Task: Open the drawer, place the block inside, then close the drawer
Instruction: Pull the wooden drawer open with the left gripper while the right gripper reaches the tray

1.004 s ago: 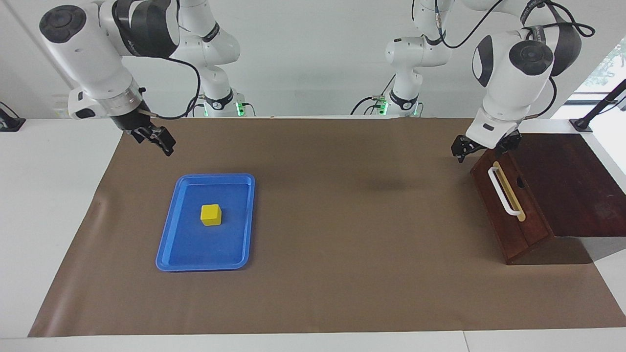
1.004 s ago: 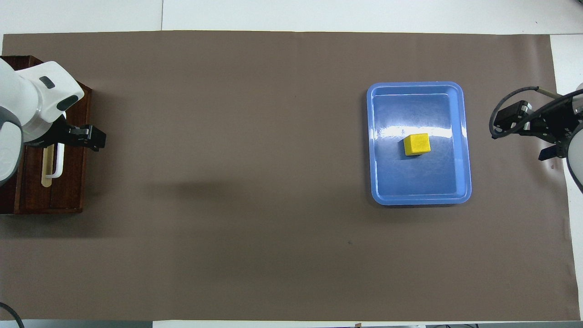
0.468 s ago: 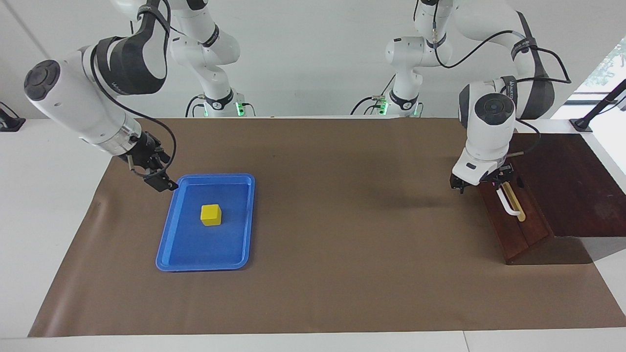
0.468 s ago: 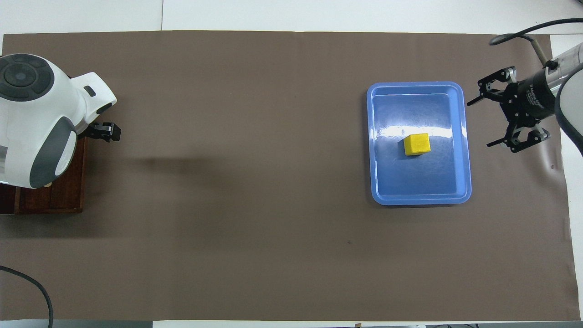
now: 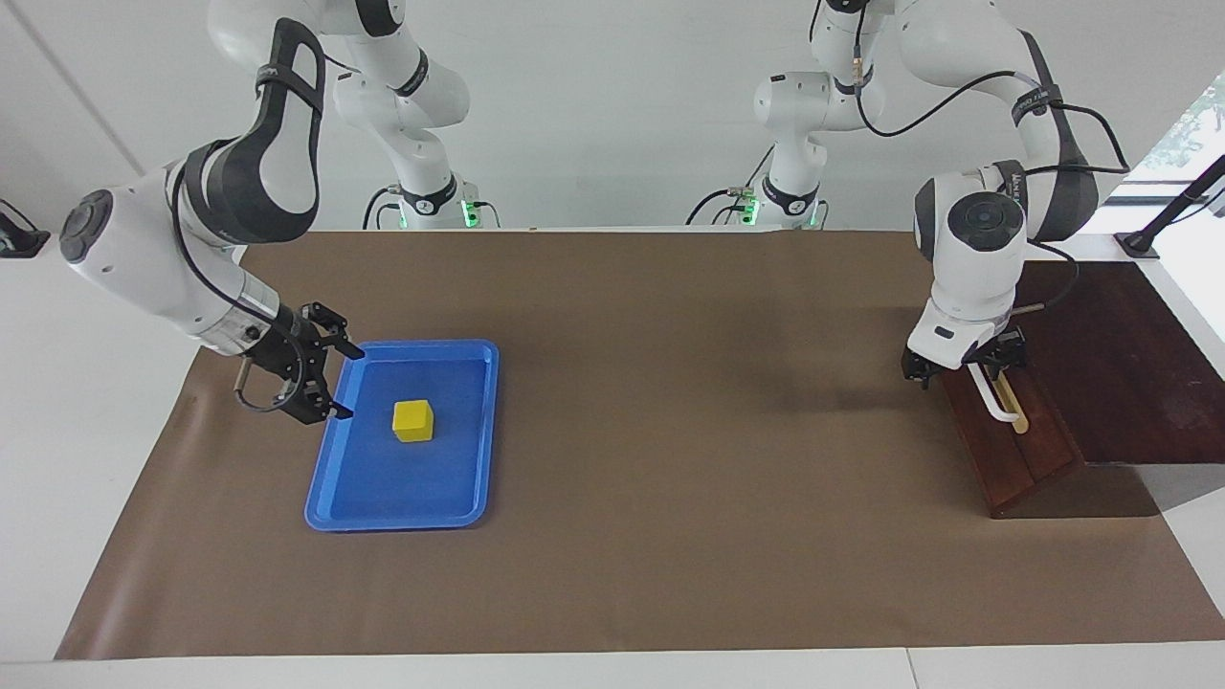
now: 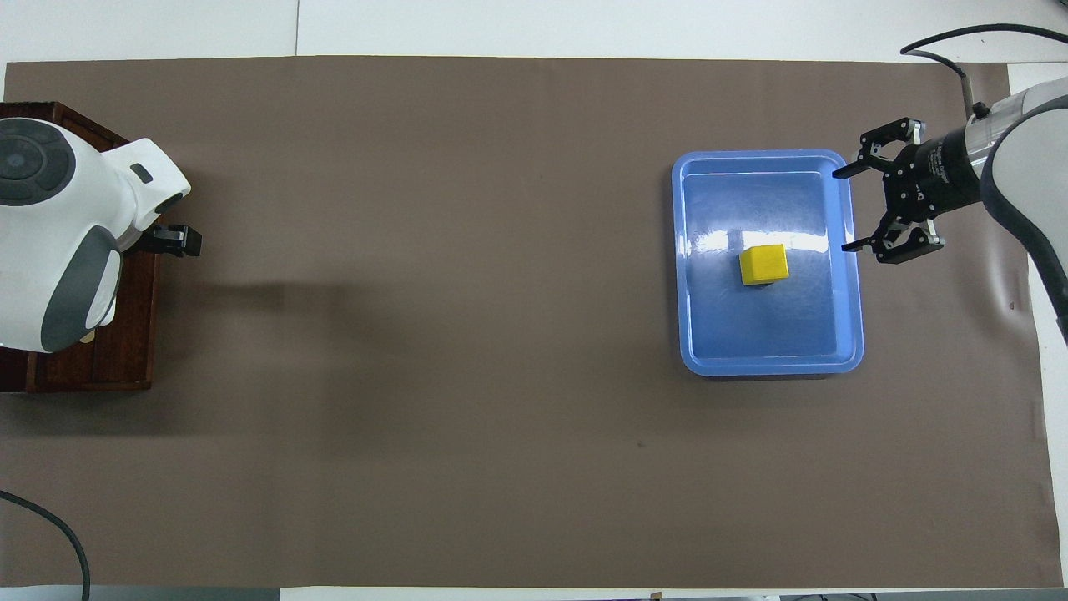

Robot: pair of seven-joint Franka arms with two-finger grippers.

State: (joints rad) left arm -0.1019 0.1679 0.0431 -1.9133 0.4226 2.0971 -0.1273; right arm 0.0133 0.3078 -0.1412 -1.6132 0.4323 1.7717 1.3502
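We see the right pincer [image 5: 343,383] low at the tray [image 5: 402,498] edge on the right arm's end of the desk [image 5: 670,574], jaws spread wide, nothing in them. Its fingertips [image 6: 844,247] sit over the tray rim; touching or not, we can't tell. The block [image 5: 412,420] lies in the tray, approx. mid, just beside the open jaws but apart from them. The tray sits on the brown mat [image 5: 670,431].

Mid desk: bare mat only.

At the left arm's end, the left pincer [image 5: 967,368] hangs at the drawer [image 5: 1005,459], right by the robot-side end of the handle [image 5: 995,402]. Its jaws are spread, w/ nothing gripped as far as we can see; whether it touches the handle we can't tell. The drawer front sits flush w/ the cabinet [image 5: 1120,364], i.e. closed. In the overhead view the left arm's wrist hides most of the handle.
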